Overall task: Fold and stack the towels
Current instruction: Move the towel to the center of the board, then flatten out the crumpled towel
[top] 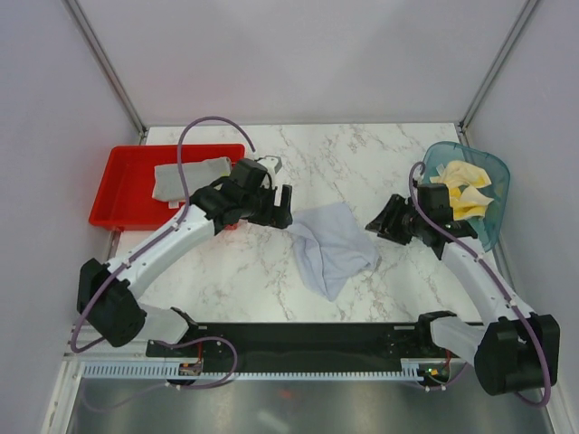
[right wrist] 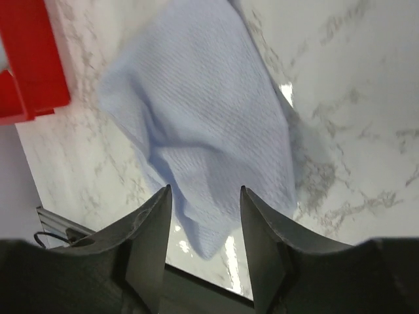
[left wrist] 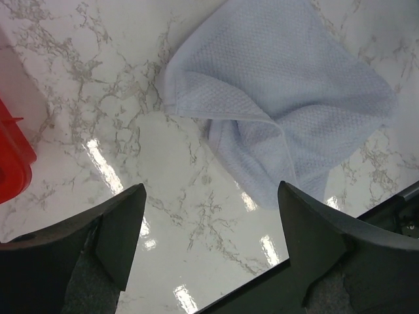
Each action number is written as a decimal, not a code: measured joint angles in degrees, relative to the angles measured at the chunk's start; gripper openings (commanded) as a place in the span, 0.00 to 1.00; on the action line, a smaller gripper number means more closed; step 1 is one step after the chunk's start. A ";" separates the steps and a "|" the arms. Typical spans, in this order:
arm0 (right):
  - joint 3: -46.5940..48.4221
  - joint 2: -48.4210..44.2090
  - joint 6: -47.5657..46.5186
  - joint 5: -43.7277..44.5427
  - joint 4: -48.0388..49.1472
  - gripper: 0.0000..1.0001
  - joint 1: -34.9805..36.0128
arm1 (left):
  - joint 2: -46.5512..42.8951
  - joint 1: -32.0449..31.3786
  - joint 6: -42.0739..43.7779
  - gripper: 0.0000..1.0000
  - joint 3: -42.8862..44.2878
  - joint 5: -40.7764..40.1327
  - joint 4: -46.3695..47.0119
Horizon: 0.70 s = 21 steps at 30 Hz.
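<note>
From above: a crumpled blue-grey towel (top: 333, 246) in the middle of the marble bench (top: 362, 163), with the left pincer (top: 281, 205) just off its far-left corner and the right pincer (top: 378, 222) just off its right edge. Far left, a red tray (top: 127, 181) carrying a folded grey towel (top: 188, 177); far right, a teal basket (top: 496, 212) with yellow and white towels (top: 463, 192) not yet handled. Probably the flattening step ahead of the fold: best to take two neighbouring corners, one per pincer, lift a little, pull taut and lay down smooth. Better to avoid the bunched middle, likely to give a crooked fold. From the left wrist: left pincer (left wrist: 209, 242) spread wide, empty, touching nothing, hanging over bare marble just near of the towel's (left wrist: 288, 111) doubled-over hem. Worth coming down on a hemmed corner rather than the loose flap. From the right wrist: right pincer (right wrist: 206, 222) partly spread, released, nothing pinched between the fingers. Towel (right wrist: 196, 111) below and beyond the tips; not touching the cloth. Advisable to shift toward an outer corner before clenching.
</note>
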 measured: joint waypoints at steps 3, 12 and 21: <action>7.45 4.57 -2.03 1.18 1.46 0.55 0.04 | 4.98 0.00 -1.07 0.84 1.55 0.50 1.01; 28.06 36.52 -14.49 1.70 5.18 0.51 0.70 | 23.85 0.28 -5.55 0.80 5.49 1.66 5.14; 36.17 53.05 -21.75 -2.75 5.20 0.53 2.23 | 28.63 1.92 -9.31 0.89 5.44 1.81 6.40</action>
